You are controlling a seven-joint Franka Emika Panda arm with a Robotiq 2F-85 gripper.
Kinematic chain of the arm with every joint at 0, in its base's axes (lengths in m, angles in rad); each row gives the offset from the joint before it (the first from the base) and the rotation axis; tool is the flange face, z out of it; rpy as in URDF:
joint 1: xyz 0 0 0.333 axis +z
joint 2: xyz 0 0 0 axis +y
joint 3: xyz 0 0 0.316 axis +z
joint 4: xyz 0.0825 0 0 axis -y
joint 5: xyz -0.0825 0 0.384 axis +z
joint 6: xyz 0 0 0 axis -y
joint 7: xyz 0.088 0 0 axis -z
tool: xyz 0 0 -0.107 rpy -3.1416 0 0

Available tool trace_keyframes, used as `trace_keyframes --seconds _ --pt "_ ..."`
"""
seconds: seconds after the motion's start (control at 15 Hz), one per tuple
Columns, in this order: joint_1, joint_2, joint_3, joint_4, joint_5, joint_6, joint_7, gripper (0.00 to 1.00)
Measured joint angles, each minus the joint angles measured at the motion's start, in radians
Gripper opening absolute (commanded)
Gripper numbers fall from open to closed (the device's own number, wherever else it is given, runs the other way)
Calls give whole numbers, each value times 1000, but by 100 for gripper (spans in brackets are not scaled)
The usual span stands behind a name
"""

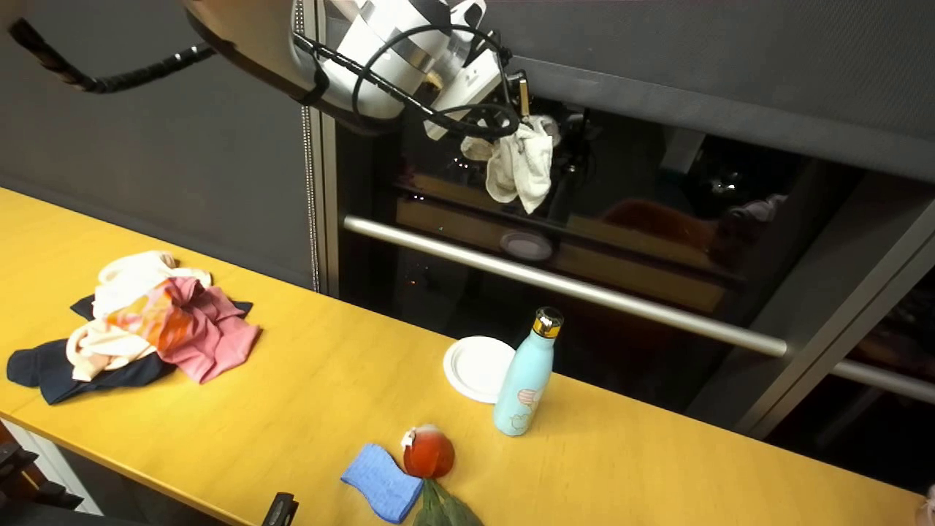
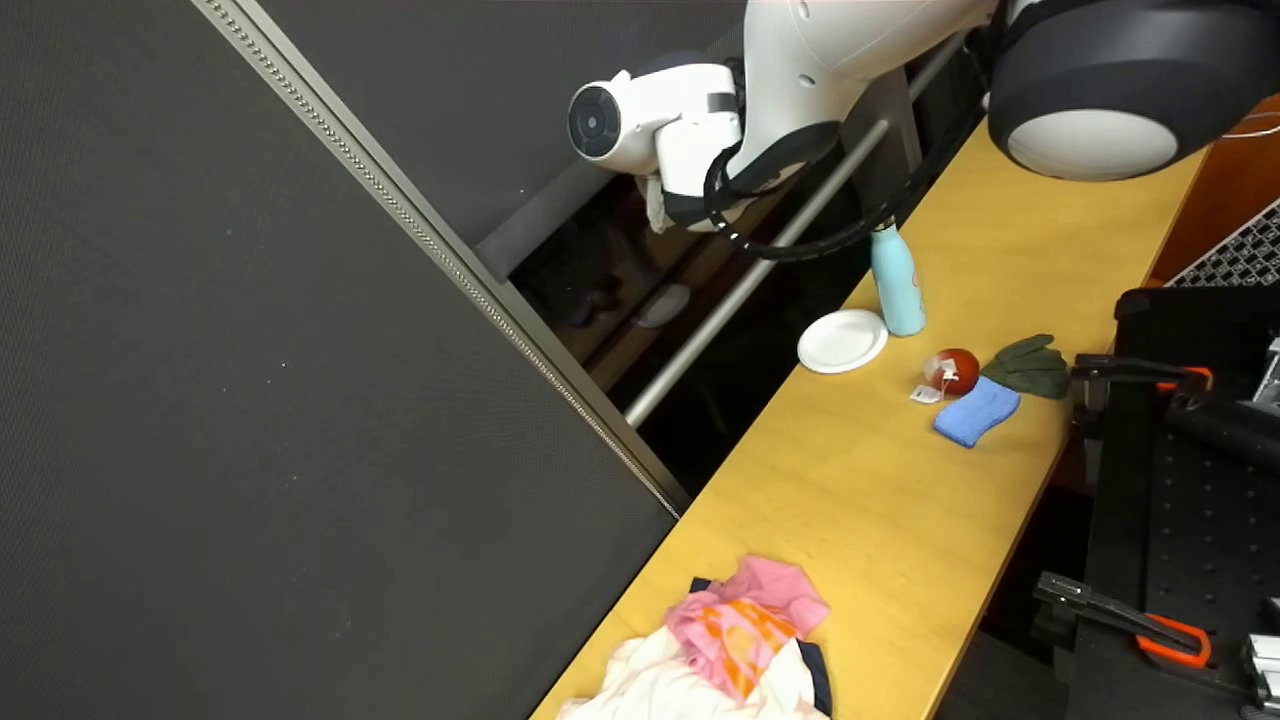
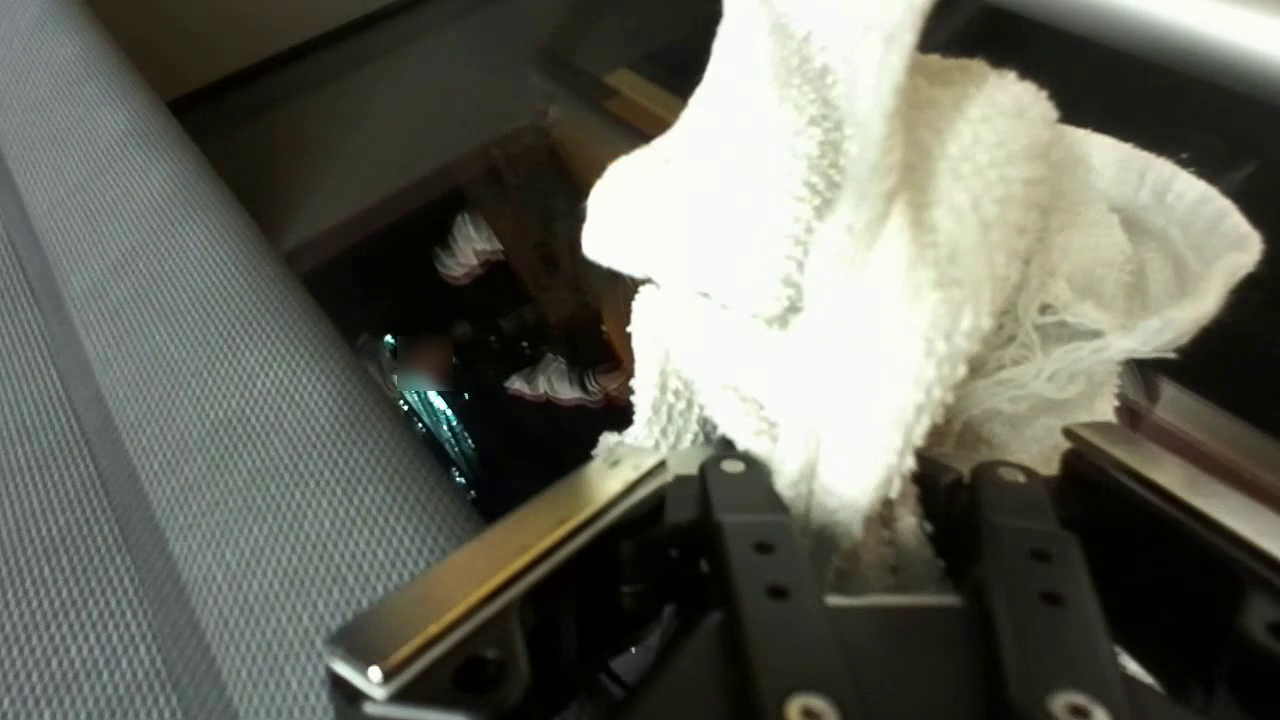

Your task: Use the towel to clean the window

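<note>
A white terry towel hangs bunched from my gripper in an exterior view (image 1: pixel 522 164). It fills much of the wrist view (image 3: pixel 830 230), and a small part shows in an exterior view (image 2: pixel 655 205). My gripper (image 3: pixel 870 470) is shut on the towel, with cloth pinched between its fingers. The gripper also shows in an exterior view (image 1: pixel 517 109), partly behind its cable. The window is dark, reflecting glass in both exterior views (image 1: pixel 643 256) (image 2: pixel 590 265). The towel is in front of its upper part. I cannot tell whether the towel touches the glass.
A grey blind (image 1: pixel 716 95) covers the window's top. A metal bar (image 1: pixel 570 285) crosses the glass lower down. On the wooden table (image 1: pixel 314 380) are a blue bottle (image 1: pixel 524 383), white plate (image 1: pixel 475 369), red ball-like object (image 1: pixel 429 454), blue cloth (image 1: pixel 383 482), green glove (image 1: pixel 442 508) and clothes pile (image 1: pixel 212 329).
</note>
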Motion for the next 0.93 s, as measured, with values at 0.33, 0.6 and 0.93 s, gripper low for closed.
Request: trace_keyframes --seconds 0.33,0.6,0.93 --pt "-43 49 -49 -80 -18 82 38 3" --pt "-9 110 -50 -81 -20 93 69 3" --pt "95 128 -48 -45 -20 69 79 3"
